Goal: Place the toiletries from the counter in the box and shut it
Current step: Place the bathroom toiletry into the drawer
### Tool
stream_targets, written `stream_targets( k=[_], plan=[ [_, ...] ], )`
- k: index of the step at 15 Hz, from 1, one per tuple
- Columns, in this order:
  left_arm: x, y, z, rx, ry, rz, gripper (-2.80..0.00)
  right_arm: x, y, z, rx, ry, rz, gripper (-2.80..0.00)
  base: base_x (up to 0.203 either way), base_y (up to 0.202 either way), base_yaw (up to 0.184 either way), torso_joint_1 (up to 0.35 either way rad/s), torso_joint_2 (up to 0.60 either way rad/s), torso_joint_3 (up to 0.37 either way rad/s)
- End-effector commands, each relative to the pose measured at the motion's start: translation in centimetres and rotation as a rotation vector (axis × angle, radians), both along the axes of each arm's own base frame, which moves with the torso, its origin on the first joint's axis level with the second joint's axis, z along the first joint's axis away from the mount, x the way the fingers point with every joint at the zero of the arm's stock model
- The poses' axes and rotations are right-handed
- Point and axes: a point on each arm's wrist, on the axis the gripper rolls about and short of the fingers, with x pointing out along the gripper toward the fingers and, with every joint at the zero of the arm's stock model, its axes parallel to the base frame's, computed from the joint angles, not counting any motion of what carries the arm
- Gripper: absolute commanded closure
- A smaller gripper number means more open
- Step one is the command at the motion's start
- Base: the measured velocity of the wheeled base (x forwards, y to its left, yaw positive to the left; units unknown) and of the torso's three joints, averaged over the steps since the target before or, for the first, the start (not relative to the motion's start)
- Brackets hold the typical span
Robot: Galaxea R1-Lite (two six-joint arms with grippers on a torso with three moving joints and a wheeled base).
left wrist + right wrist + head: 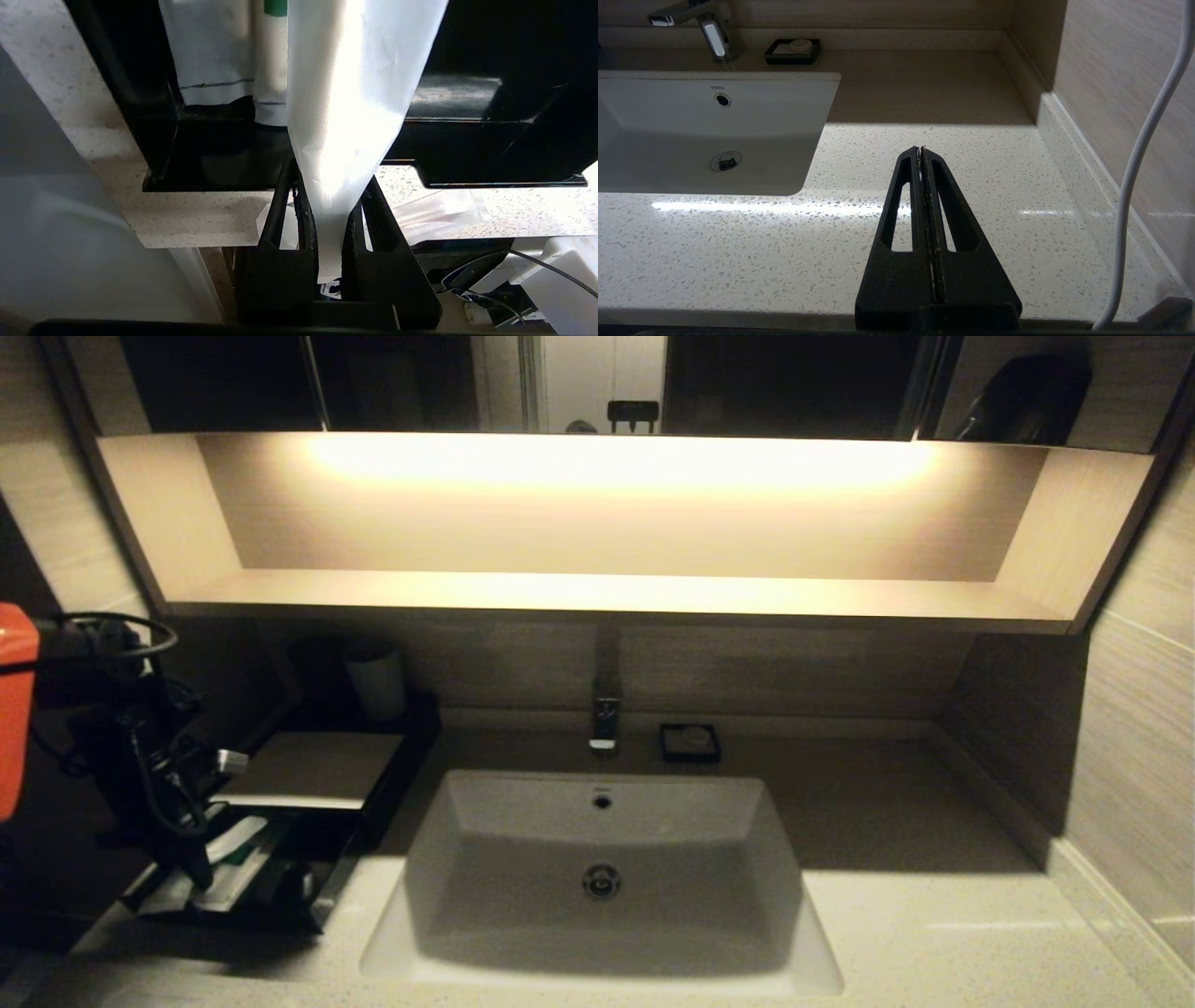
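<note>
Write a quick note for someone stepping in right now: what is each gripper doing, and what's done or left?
Left gripper: shut on a white sachet, holding it above the open drawer of the box.
Right gripper: shut, idle over bare counter right of the basin.
Done: some toiletries already lie in the drawer.
Left: release the sachet, collect the clear-wrapped item lying on the counter by the drawer, slide the drawer shut.

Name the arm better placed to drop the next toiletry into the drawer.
Left. The left gripper is shut on a white sachet right above the box's open drawer. The right gripper hangs shut and empty over bare counter, across the basin.
</note>
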Motion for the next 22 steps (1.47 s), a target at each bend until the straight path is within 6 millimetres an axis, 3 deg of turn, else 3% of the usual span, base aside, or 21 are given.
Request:
stream_targets(
  k=[1, 22],
  plan=[
    [0.07, -0.24, -0.07, -0.002, 0.005, -0.009, 0.0, 0.0, 0.0, -0.01, 0.0, 0.0, 0.0, 0.0, 0.0, 0.0, 0.0, 0.0, 0.0, 0.0],
    [0.69, -0.31, -0.26, -0.027, -0.019, -0.007, 0.0, 0.0, 0.0, -0.01, 0.0, 0.0, 0.0, 0.0, 0.0, 0.0, 0.0, 0.0, 0.0, 0.0]
  ],
)
